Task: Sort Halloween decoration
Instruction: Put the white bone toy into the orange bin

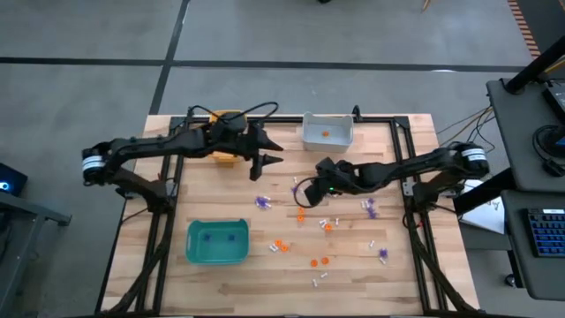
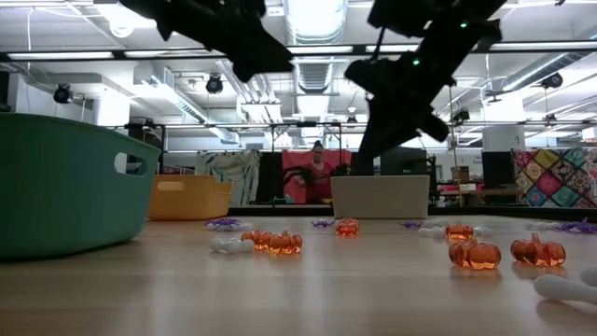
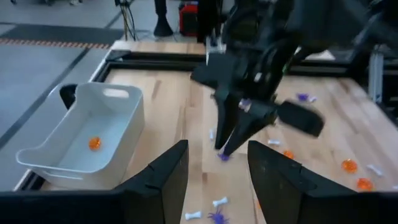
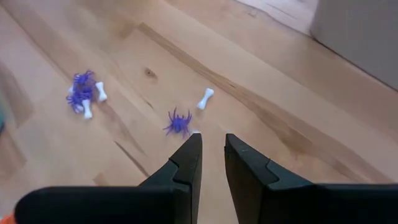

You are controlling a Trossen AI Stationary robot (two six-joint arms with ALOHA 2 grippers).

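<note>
Small Halloween decorations lie scattered on the wooden table: purple spiders (image 1: 262,201), orange pumpkins (image 1: 320,261) and white bones (image 1: 319,281). My right gripper (image 4: 211,144) hangs low over the table's middle, slanting down, open by a narrow gap with nothing between its fingers. A purple spider (image 4: 179,122) lies on the wood just past its fingertips, with a white bone (image 4: 206,98) beyond. My left gripper (image 3: 217,163) is raised over the far left part of the table, open and empty, facing the right gripper (image 3: 231,138).
A grey bin (image 1: 327,131) holding one orange pumpkin (image 3: 94,143) stands at the far edge. An orange-yellow bin (image 1: 225,134) sits partly under my left arm. A teal bin (image 1: 217,242) stands near the front left. A black frame borders the table.
</note>
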